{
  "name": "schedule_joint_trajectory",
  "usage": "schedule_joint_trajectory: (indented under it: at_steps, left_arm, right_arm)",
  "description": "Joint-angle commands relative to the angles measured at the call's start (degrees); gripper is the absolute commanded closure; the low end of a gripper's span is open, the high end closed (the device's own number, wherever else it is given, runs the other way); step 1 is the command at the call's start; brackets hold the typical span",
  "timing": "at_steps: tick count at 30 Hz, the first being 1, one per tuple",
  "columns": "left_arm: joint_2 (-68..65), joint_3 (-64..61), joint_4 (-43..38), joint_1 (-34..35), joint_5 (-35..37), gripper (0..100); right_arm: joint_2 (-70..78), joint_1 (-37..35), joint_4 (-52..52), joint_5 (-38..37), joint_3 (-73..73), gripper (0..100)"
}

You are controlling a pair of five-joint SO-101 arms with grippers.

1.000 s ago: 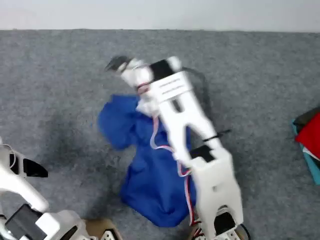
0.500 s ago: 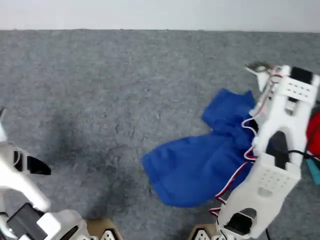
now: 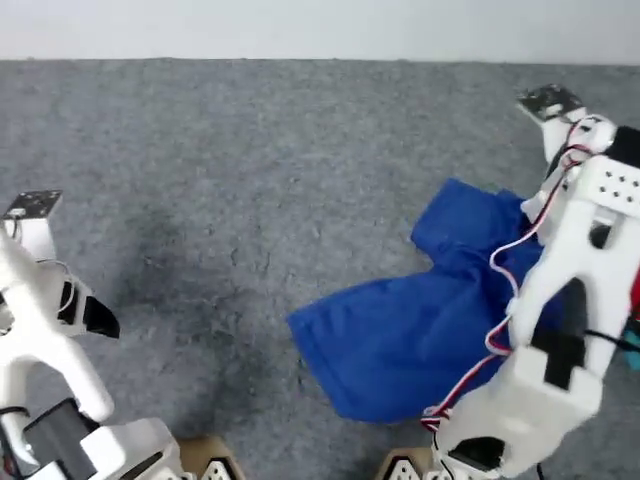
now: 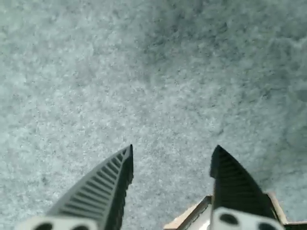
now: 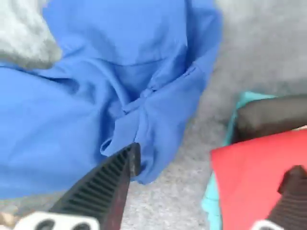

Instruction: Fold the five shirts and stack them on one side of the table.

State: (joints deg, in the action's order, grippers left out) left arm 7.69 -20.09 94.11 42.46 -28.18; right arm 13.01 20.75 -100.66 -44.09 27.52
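Note:
A blue shirt (image 3: 420, 320) lies rumpled on the grey table cover (image 3: 250, 150), right of the middle. In the right wrist view its sleeve end (image 5: 158, 110) lies beside a stack of folded shirts: a red one (image 5: 254, 167) on top, with a dark one (image 5: 273, 115) and a teal one (image 5: 235, 112) showing at the edges. My right arm (image 3: 585, 250) stands over the shirt's right part. My right gripper (image 5: 213, 160) hangs open just above the shirt's edge and the stack, holding nothing. My left gripper (image 4: 173, 149) is open over bare cover at the left, on its arm (image 3: 40, 300).
The table's far edge meets a pale wall (image 3: 300, 30). Slivers of the stack, red (image 3: 634, 290) and teal (image 3: 628, 345), show at the right edge behind my right arm. Tan arm bases (image 3: 205, 455) sit at the near edge.
The right arm swung from the middle to the right and the blue shirt came along with it, ending beside the stack. The left arm has shifted and turned a little.

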Motion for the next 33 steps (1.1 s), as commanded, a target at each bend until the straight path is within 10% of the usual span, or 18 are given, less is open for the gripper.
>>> schedule_joint_trajectory:
  at_steps: [1, 14, 21, 33]
  left_arm:
    - [2.5, 0.2, -0.2, -0.9, 2.5, 75]
    - [2.5, 0.2, 2.6, -1.2, 3.0, 75]
    - [2.5, 0.2, 2.6, -1.4, 3.0, 75]
    - [2.5, 0.1, 2.7, -2.3, 3.0, 75]
  right_arm:
    - [-6.8, -5.1, -2.3, 2.1, -6.6, 53.4]
    - [-7.0, -13.7, 14.0, 6.0, -37.0, 72.1]
    - [-7.6, -3.7, 17.6, 4.7, -41.7, 99.3]
    - [-7.8, 22.5, 13.3, -9.7, -35.9, 95.1]
